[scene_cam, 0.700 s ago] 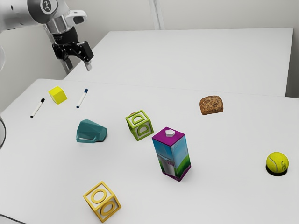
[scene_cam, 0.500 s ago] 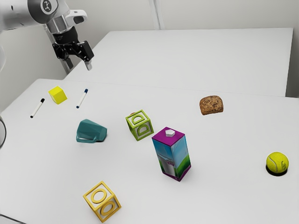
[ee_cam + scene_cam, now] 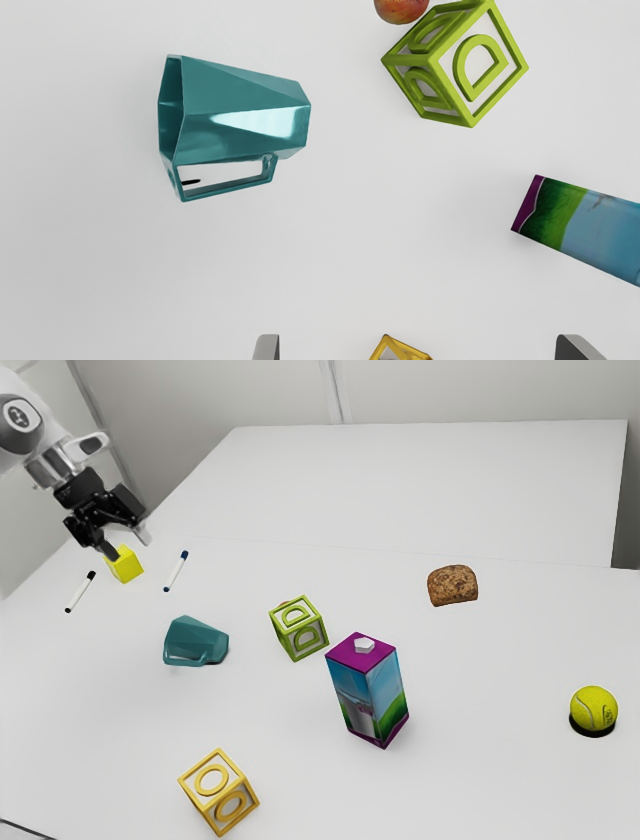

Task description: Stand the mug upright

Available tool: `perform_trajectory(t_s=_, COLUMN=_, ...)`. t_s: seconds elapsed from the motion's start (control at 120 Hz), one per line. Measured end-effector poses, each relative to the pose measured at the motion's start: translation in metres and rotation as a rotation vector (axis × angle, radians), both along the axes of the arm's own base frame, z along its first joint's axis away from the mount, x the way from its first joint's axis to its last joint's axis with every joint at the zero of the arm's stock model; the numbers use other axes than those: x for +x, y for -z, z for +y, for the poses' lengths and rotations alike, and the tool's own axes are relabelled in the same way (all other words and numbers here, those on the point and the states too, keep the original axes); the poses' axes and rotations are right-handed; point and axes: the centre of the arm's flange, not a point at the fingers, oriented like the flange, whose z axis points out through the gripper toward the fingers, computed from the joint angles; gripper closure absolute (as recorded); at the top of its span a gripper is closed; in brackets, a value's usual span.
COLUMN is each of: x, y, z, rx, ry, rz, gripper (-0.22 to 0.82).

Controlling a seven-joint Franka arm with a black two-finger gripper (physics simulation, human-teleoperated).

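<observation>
Gripper (image 3: 128,543) is spread open, empty, well apart from mug (image 3: 197,641), which lies on its side on table (image 3: 480,790); likely approach step, next move needs reaching over and aligning fingers to grasp.

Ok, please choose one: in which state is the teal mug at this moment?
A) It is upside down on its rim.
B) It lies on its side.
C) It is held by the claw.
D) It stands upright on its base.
B: the mug rests on its side on the table, its mouth facing sideways, and the open claw is apart from it.
</observation>
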Motion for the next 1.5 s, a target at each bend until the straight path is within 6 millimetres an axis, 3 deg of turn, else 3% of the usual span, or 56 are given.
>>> perform_trajectory(t_s=0.108, x=-0.002, y=0.032, z=0.027, rx=-0.092, ry=-0.015, rz=-0.006, gripper=0.0)
perform_trajectory(t_s=0.333, x=0.01, y=0.124, z=0.071, rx=-0.224, ry=-0.003, rz=0.011, gripper=0.0)
perform_trajectory(t_s=0.475, x=0.018, y=0.17, z=0.074, rx=-0.291, ry=0.027, rz=0.012, gripper=0.0)
perform_trajectory(t_s=0.608, x=0.026, y=0.185, z=0.078, rx=-0.299, ry=0.062, rz=-0.034, gripper=0.0)
perform_trajectory(t_s=0.85, x=0.042, y=0.24, z=0.075, rx=-0.375, ry=0.071, rz=-0.088, gripper=0.0)
perform_trajectory(t_s=1.175, x=0.051, y=0.257, z=0.053, rx=-0.454, ry=0.099, rz=-0.155, gripper=0.01)
perform_trajectory(t_s=1.35, x=0.053, y=0.253, z=0.055, rx=-0.45, ry=0.118, rz=-0.18, gripper=0.46)
perform_trajectory(t_s=1.5, x=0.054, y=0.246, z=0.055, rx=-0.444, ry=0.14, rz=-0.204, gripper=0.65)
